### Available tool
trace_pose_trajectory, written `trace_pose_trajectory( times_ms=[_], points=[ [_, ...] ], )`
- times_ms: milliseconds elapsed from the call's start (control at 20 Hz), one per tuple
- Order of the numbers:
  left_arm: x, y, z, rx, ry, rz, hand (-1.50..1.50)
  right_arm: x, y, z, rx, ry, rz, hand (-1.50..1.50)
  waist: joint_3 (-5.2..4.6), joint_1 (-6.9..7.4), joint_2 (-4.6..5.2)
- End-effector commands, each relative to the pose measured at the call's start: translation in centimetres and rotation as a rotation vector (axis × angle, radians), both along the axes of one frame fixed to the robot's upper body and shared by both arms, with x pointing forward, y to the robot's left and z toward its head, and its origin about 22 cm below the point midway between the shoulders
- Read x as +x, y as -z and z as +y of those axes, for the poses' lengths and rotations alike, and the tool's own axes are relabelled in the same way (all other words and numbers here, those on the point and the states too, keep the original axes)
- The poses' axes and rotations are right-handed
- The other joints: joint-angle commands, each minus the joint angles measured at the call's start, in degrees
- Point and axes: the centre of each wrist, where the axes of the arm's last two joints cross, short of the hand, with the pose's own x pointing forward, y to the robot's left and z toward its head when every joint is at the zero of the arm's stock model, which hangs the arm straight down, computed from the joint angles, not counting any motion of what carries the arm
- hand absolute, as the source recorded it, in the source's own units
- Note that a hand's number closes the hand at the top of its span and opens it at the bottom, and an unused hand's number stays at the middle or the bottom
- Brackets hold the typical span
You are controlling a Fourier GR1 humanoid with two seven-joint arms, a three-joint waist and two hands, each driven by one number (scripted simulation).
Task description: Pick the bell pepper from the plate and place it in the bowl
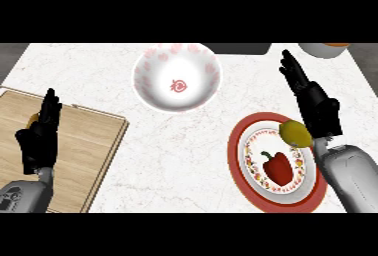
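The red pepper lies on the plate, on its patterned inner part, stem toward the top of the view, with nothing touching it but the plate. Just beside it, at the plate's upper right, sits a yellow fruit, resting on the inner rim. The plate has a broad red border and stands at the lower right of the white marbled tabletop.

The right hand hangs above the plate's right edge, fingers straight and pointing up the view, holding nothing; its grey forearm covers part of the plate's right side. The hand is apart from the pepper and close to the yellow fruit.

The bowl, white with pink marks around its wall and a red mark in the bottom, stands up and to the left of the plate, well apart from it.

At the left lies a wooden board. The left hand rests over it, fingers straight and up, holding nothing. A small orange thing peeks out beside that hand; what it is cannot be told.
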Motion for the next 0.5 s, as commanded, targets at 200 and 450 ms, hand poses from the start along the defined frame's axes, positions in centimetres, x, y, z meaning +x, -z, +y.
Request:
trace_pose_trajectory(
  times_ms=[200, 450],
  points=[
    [1.1, -1.5, -6.1, -0.124, 0.244, -0.042, 0.0, -6.0, 5.5, 2.7, -0.14, -0.455, 0.247, 1.5, 1.43, -1.24, 0.75],
    [-0.8, -0.3, -6.7, -0.197, 0.293, 0.039, 0.0, -8.3, 6.7, -0.3, -0.101, -0.005, -0.095, -1.5, 1.69, -3.07, 0.26]
  ],
)
